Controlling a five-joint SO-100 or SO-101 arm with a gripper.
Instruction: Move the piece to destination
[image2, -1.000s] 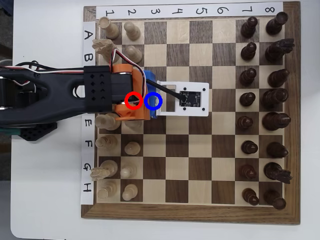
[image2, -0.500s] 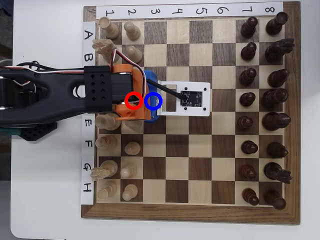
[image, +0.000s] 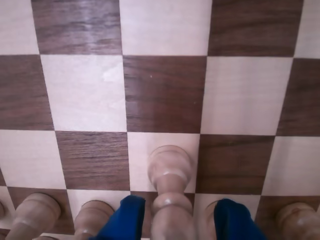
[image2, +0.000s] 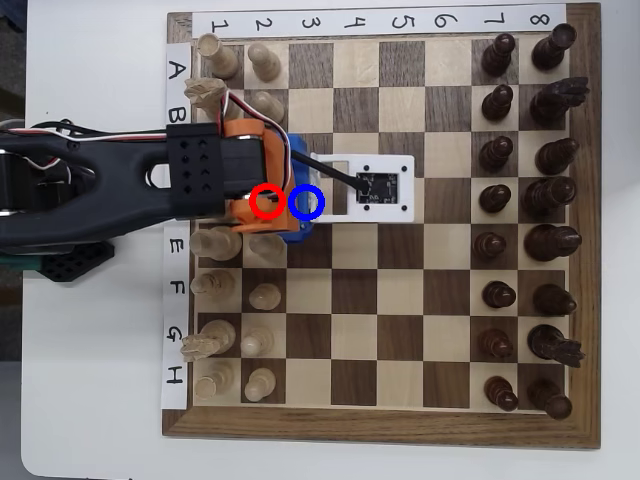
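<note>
Your white table (image2: 90, 400) carries the chessboard (image2: 385, 425), which fills most of the overhead view and sits close to the table's right edge. The black arm (image2: 100, 190) reaches in from the left edge, across the lettered border, over rows C and D. The dark pieces (image2: 530, 195) stand in two columns along the board's right edge, the pale pieces (image2: 215, 285) in two columns along its left edge. The middle columns between them lie bare except for the pale piece at the gripper, so you have open board to the right of the arm.

The destination (image2: 307, 202), ringed in blue, sits just right of the red ring (image2: 266, 201), and the orange and blue gripper body covers most of it from above.

In the wrist view the gripper (image: 175, 217) shows two blue fingers (image: 125, 217) apart, one on each side of the piece (image: 170, 192). They do not press on it. The piece stands upright on a pale square, at the bottom middle of that view.
</note>
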